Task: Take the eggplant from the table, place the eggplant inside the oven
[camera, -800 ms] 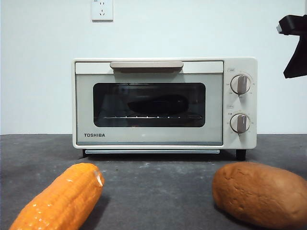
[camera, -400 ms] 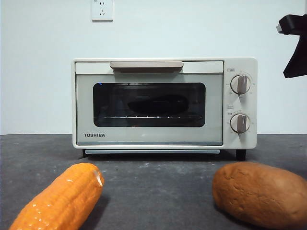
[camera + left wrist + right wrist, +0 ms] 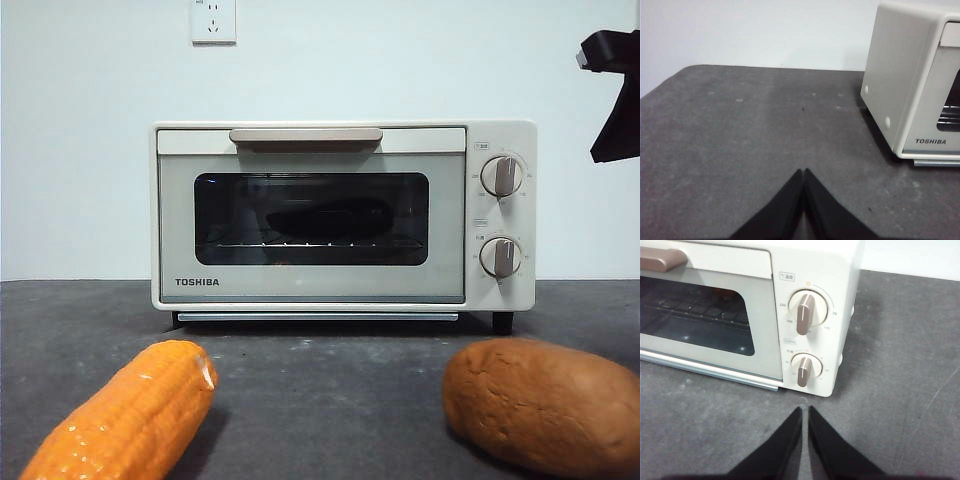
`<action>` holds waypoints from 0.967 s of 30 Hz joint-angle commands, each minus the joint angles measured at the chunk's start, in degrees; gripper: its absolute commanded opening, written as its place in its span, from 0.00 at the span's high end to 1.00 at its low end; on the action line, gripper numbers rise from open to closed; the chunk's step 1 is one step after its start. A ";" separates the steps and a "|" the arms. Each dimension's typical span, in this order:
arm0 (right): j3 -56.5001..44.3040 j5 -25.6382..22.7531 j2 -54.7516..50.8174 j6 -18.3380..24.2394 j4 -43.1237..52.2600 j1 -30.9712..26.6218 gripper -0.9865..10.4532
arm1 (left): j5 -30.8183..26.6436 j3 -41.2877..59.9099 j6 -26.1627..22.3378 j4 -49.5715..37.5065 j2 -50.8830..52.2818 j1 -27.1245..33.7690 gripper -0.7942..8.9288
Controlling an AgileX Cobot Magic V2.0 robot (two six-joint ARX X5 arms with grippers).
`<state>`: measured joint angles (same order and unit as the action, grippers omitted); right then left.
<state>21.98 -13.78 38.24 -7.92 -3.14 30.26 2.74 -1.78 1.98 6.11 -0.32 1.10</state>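
A: Left pincer [image 3: 803, 172]? Pressed together, empty, above bare surface [image 3: 740, 130] beside the oven [image 3: 907, 85].

B: Right pincer [image 3: 805, 410]? Nearly closed, a thin slit between the tips, empty, hanging just before the knobs [image 3: 805, 312].

A: Eggplant [image 3: 328, 217]? Lying on the wire rack [image 3: 310, 243] behind the shut glass door.

B: Further out? Orange corn cob [image 3: 125, 420] and brown bread-like lump [image 3: 545, 400], well apart at the front.

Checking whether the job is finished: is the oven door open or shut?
Shut. The oven door sits flush in its frame, handle at the top, and the eggplant shows dimly behind the glass on the rack.
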 commanded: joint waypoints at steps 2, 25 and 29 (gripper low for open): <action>0.09 -0.20 0.20 -0.66 0.59 0.24 0.91 | 0.00 1.55 -0.92 -0.04 0.15 0.11 0.91; 0.04 -2.64 -13.86 7.10 -0.76 -1.73 0.91 | 0.00 1.55 -0.92 -0.11 0.13 0.11 0.91; -1.51 -2.49 -23.56 8.81 -0.66 -9.09 0.91 | 0.02 1.55 -0.92 -0.11 0.13 0.11 0.91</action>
<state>21.30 -16.27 15.79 -1.02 -3.64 22.46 2.76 -1.76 2.00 6.52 -0.25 1.10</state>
